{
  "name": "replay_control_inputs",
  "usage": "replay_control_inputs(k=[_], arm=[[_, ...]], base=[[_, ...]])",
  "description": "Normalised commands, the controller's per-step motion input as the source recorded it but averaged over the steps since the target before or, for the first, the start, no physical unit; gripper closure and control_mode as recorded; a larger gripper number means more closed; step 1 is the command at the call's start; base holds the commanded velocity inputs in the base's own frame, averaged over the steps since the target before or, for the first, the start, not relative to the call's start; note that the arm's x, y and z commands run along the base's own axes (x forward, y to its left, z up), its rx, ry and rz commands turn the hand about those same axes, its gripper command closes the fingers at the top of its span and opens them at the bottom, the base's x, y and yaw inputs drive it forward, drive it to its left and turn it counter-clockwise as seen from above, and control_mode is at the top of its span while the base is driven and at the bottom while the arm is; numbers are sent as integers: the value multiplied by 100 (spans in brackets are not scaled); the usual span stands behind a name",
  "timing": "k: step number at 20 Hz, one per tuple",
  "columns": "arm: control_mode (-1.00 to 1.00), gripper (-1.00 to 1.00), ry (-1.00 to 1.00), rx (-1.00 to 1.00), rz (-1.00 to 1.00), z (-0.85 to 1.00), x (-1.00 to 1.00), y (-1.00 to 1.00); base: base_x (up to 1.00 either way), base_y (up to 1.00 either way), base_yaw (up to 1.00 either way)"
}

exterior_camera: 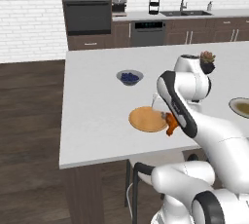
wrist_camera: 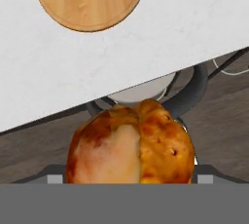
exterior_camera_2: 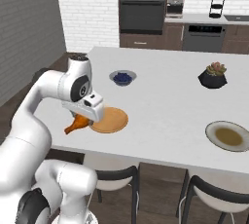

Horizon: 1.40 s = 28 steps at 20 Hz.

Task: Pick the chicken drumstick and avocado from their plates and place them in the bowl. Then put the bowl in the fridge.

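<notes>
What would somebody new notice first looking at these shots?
Probably the orange-brown chicken drumstick, clamped in the gripper and hanging beyond the near edge of the white counter. Beside it on the counter lies the bare orange-tan plate. Farther right sits the beige plate with an olive-brown centre.

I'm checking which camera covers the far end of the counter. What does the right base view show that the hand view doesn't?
Right base view alone: the bowl of blue berries, the potted succulent, the beige plate with the olive-brown centre, and the oven. Hand view alone: the drumstick's thick meat end close up. Shared: the chicken drumstick between the fingers, the orange-tan plate, the white counter, and a chair under the counter's edge.
</notes>
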Motion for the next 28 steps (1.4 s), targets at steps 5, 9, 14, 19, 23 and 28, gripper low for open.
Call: replay_control_inputs(k=[5, 9, 14, 19, 23, 28], arm=[[-100, 100, -7, -4, 0, 9, -63, 5], [-100, 100, 0, 0, 0, 22, -51, 11], [-100, 100, 1, 0, 0, 0, -1, 2], [-100, 100, 0, 0, 0, 0, 0, 0], [100, 100, 0, 0, 0, 0, -1, 0], [100, 100, 0, 0, 0, 0, 0, 0]], base=[[0, 0, 0], [0, 0, 0], [0, 0, 0], [0, 0, 0], [-25, -1, 0], [-51, -43, 0]])
